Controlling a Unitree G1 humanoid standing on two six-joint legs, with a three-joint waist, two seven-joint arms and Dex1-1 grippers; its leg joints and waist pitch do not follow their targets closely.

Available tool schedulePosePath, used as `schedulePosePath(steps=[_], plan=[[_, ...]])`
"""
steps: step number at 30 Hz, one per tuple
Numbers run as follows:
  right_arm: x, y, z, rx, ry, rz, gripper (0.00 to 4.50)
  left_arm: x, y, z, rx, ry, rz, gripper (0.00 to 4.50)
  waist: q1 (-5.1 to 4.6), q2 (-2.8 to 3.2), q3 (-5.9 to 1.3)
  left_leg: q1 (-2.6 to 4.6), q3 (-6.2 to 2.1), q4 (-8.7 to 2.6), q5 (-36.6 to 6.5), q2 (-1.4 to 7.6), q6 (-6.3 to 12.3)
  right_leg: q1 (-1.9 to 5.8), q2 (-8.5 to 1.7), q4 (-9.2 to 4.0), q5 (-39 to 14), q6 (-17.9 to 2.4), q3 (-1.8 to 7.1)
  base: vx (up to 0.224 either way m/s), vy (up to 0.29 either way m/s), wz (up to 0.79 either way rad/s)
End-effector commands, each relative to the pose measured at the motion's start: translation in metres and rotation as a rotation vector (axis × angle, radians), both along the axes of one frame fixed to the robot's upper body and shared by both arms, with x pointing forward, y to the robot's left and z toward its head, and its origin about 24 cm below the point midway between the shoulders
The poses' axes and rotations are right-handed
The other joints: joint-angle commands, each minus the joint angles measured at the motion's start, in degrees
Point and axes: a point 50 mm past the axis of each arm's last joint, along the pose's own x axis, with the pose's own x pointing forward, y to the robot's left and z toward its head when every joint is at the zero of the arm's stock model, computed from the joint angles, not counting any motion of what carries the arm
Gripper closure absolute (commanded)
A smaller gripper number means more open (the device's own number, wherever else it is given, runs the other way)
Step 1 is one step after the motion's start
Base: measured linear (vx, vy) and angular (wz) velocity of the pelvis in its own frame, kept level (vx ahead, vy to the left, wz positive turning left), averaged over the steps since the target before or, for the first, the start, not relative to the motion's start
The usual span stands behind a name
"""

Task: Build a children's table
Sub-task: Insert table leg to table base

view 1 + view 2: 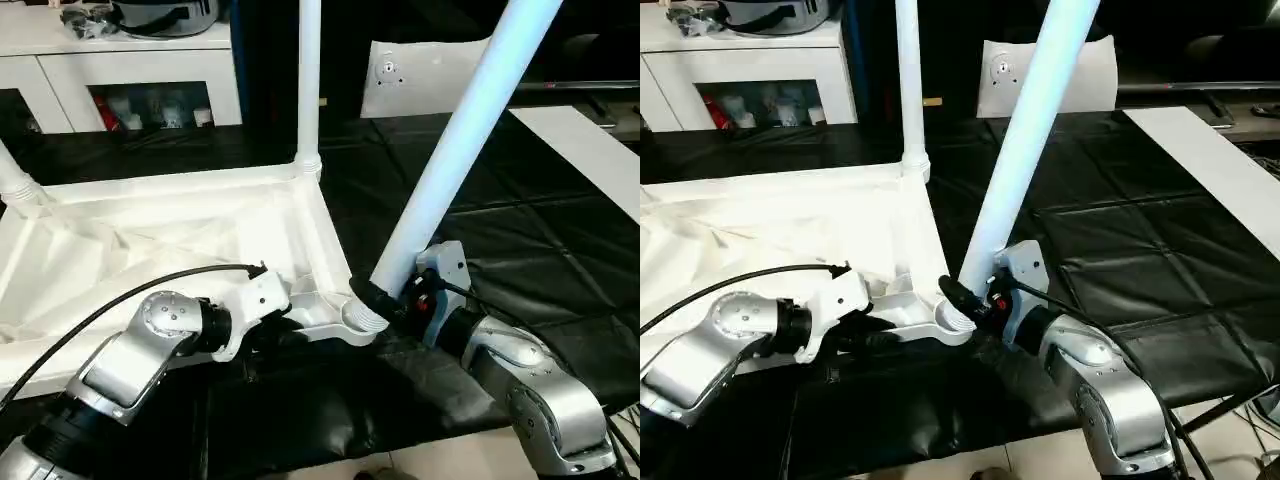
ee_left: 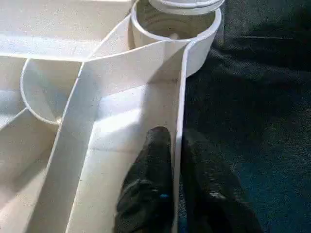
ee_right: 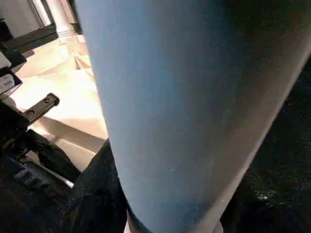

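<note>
The white tabletop (image 1: 300,215) lies upside down on the black mat. One leg (image 1: 308,80) stands upright in its far right corner, and another leg (image 1: 15,180) rises at the far left. My right gripper (image 1: 385,298) is shut on a third, tilted leg (image 1: 470,120) near its lower end. That end sits at the near right corner socket (image 1: 360,318). My left gripper (image 2: 176,138) is shut on the tabletop's thin rim wall just beside that socket (image 2: 172,24), with one black finger on each side of the wall.
A white cabinet (image 1: 130,60) stands at the back left. A white chair back stands at the back, and a long white board (image 1: 590,150) lies on the right. Crinkled white film (image 1: 150,250) covers the tabletop's underside. The mat's front edge (image 1: 420,440) is close below my arms.
</note>
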Motion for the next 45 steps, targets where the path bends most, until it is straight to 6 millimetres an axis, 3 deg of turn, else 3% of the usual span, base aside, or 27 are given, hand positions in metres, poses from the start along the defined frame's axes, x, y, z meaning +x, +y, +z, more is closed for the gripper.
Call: schedulePosePath(steps=[1,13,21,32,40,45], plan=[[0.003,0.002,0.003,-0.007,-0.012,0.020,2.57,0.002,-0.001,0.002,0.003,-0.012,-0.009,4.33,0.10,0.77,-3.65,-0.03,-0.33,-4.22,-14.6,0.89,-0.07,2.91,-3.12,-4.50,-19.4,-6.8,3.07,0.000,0.000,0.00],[0.019,0.010,-0.003,0.034,0.011,0.128,2.57,0.007,0.003,0.001,0.025,-0.042,-0.054,4.50,-0.06,0.70,-3.55,-0.06,-0.31,-4.17,-15.0,0.91,0.12,2.88,-3.26,-4.66,-21.3,-7.0,3.00,0.000,0.000,0.00],[0.021,0.010,-0.012,-0.046,0.043,0.193,2.57,0.012,0.003,0.004,-0.031,-0.046,-0.073,4.50,0.08,0.23,-3.52,0.06,-0.15,-3.96,-14.8,0.81,0.47,2.69,-3.37,-5.09,-25.3,-5.7,2.97,0.000,0.000,0.00],[0.024,0.010,-0.023,-0.106,0.083,0.237,2.57,0.010,0.004,0.000,-0.076,-0.055,-0.079,4.50,0.02,0.22,-3.55,-0.02,-0.22,-3.87,-15.2,0.66,0.98,2.50,-3.36,-5.53,-29.7,-3.7,2.66,0.000,0.000,0.00],[0.034,0.004,-0.025,0.101,0.162,0.114,2.57,0.011,0.006,-0.001,-0.080,-0.060,-0.057,4.50,-0.10,0.25,-3.66,0.14,-0.20,-3.84,-15.6,0.62,1.12,2.35,-3.45,-5.67,-29.7,-4.3,2.63,0.000,0.000,0.00],[0.026,-0.007,-0.041,0.167,0.232,0.054,2.59,0.013,0.004,0.001,-0.108,-0.062,-0.027,4.50,0.09,0.38,-3.72,-0.01,-0.19,-3.96,-14.8,0.78,1.14,2.49,-3.44,-5.37,-27.5,-5.0,2.70,0.000,0.000,0.00]])
